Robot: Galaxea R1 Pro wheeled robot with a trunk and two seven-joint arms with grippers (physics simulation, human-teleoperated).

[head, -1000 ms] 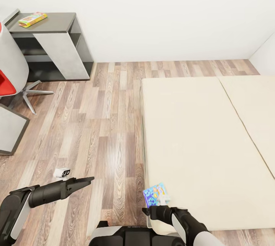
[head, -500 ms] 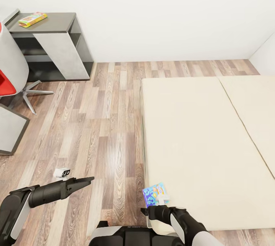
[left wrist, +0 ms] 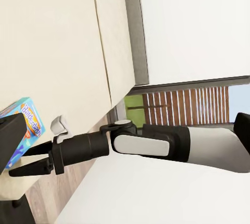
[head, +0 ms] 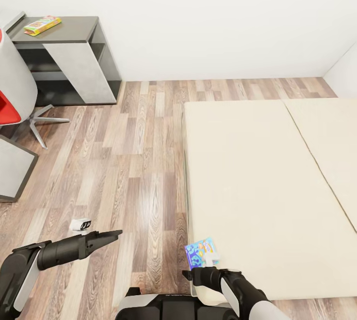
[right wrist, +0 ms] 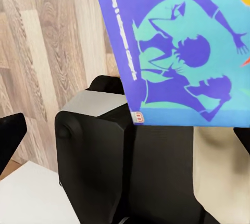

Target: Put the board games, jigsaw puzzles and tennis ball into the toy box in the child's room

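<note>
One blue board game [head: 202, 252] lies at the near corner of the bed [head: 258, 186], just ahead of the right gripper [head: 214, 262], whose finger spread cannot be told. A clean pick probably calls for sliding one finger under the box's overhanging edge and closing squarely. The left gripper [head: 110, 235] hangs over the floor, fingers spread wide and empty. Another game box [head: 42, 25] sits on the table's [head: 74, 30] dark wing. The right wrist view crops the blue box at close range.

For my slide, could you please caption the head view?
Right claw at blue board game on bed corner.
</note>
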